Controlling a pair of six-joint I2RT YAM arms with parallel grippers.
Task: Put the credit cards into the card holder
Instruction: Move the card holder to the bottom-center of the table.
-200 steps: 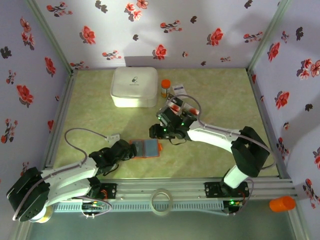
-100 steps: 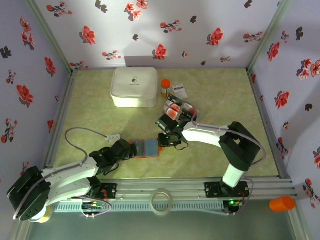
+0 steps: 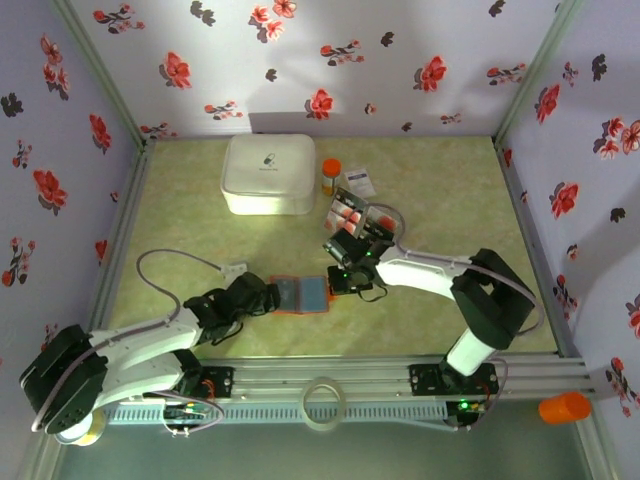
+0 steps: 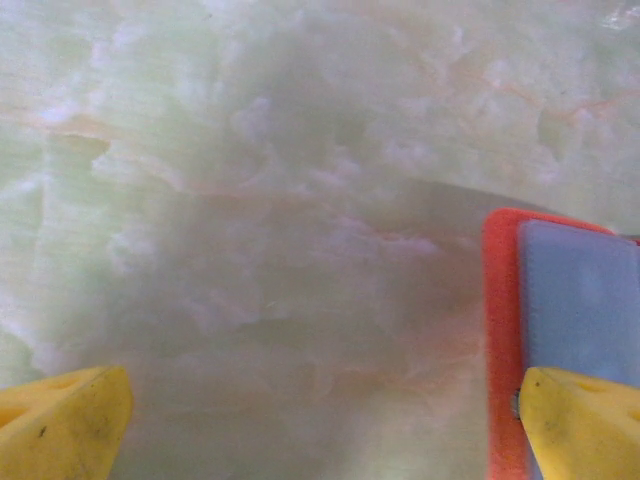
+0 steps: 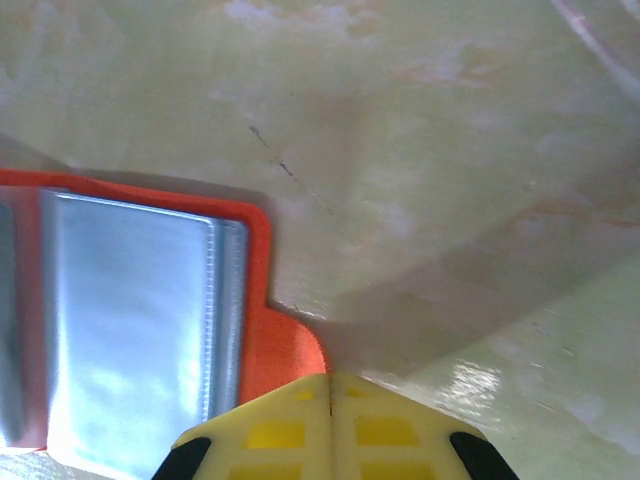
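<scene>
Right hand (image 5: 329, 392) has its two yellow fingers pressed tight together. The tips sit right at the little orange tab on the edge of the small orange-red folding card holder (image 5: 130, 330). I cannot tell if the tab is pinched between them. The card holder lies open and flat on the pale green marbled bench (image 3: 450, 190), with its light blue inside facing up. The right arm comes up from the near edge, bends at the elbow on the right, and reaches low to the holder's right side. The left arm lies low and reaches from the near left corner. The left hand (image 4: 320, 430) is spread wide and holds nothing; one finger is over the holder's left edge, the other over bare bench. The small thin credit cards (image 3: 350, 212), white with red blotches and dark, lie in a pile behind the right hand, near a small orange bottle (image 3: 331, 176) and a big white rounded box (image 3: 268, 173). A second ago the right hand was farther back by the cards with its fingers partly apart. It has since come forward and closed. The card holder and the left hand have moved a little to the right.
</scene>
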